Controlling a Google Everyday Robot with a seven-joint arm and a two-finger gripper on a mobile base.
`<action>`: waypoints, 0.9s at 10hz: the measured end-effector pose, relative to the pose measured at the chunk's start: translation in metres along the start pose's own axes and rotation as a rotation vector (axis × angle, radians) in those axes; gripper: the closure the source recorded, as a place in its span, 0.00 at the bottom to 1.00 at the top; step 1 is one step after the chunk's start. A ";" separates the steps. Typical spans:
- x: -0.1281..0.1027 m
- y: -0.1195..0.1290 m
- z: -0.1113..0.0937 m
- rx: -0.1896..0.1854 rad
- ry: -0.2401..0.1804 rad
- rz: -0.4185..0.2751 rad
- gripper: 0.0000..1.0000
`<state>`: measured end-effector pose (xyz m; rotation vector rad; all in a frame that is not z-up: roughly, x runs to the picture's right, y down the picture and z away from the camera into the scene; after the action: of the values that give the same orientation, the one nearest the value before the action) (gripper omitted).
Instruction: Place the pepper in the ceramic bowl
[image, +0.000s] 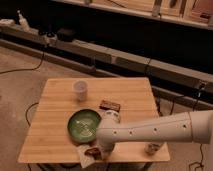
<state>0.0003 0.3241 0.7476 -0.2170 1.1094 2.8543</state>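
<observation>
At the front edge of the wooden counter (52, 117), my end effector (100, 149) hangs low, just past the near rim of the green bowl (83, 124). My white arm (155, 131) reaches in from the right, crosses the front part of the counter and bends downward at the wrist. I cannot tell whether my end effector is released, clenched or grasping anything, because the wrist hides it from this angle.

The pepper (91, 150) shows as a small dark red shape right beside my end effector, at the counter's front edge and outside the bowl. It seems to rest on a pale scrap (81, 154) that lies there. Whether I am touching the pepper I cannot say.

The bowl sits left of centre, close to the pepper. A white cup (80, 90) stands behind the bowl, well apart from it. A flat brown bar (110, 105) lies near the middle of the counter, behind my wrist. Another small pale object (153, 147) stands near the front right corner, partly under my arm.
</observation>
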 end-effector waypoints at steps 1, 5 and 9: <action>-0.003 0.001 -0.004 -0.008 0.000 0.013 0.92; -0.035 0.004 -0.035 -0.055 0.032 0.143 1.00; -0.078 0.013 -0.078 -0.117 0.072 0.267 1.00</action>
<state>0.0845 0.2603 0.7114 -0.1931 1.0569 3.1752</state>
